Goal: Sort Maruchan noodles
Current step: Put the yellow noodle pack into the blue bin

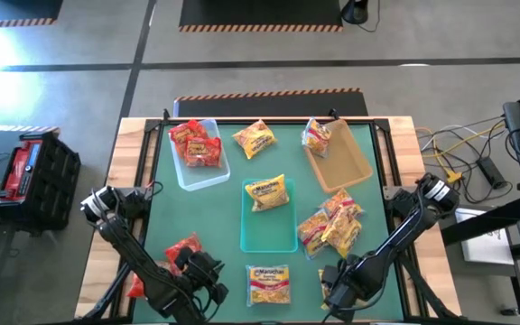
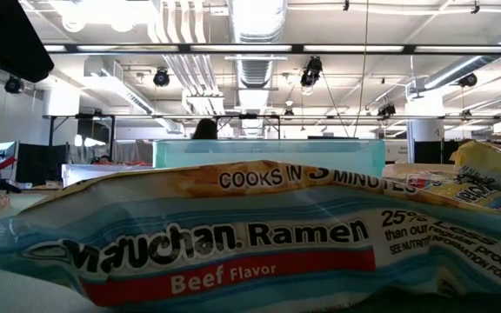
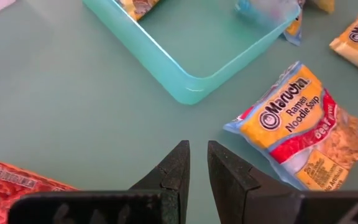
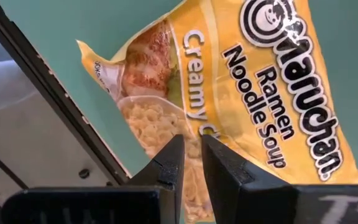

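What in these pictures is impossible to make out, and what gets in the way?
- Low view: a beef-flavor packet right against the camera hides nearly the whole table; only the teal bin and yellow packets at the right show behind it.
- High view: the print on the packets in the clear bin is too small to read.
- Right wrist view: the creamy packet is cut off by the picture's edge and partly covered by the right gripper.
- Low view: the right gripper doesn't appear.

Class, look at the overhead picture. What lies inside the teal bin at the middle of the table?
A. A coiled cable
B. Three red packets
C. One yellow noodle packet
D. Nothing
C: the teal bin holds a single yellow noodle packet at its far end.
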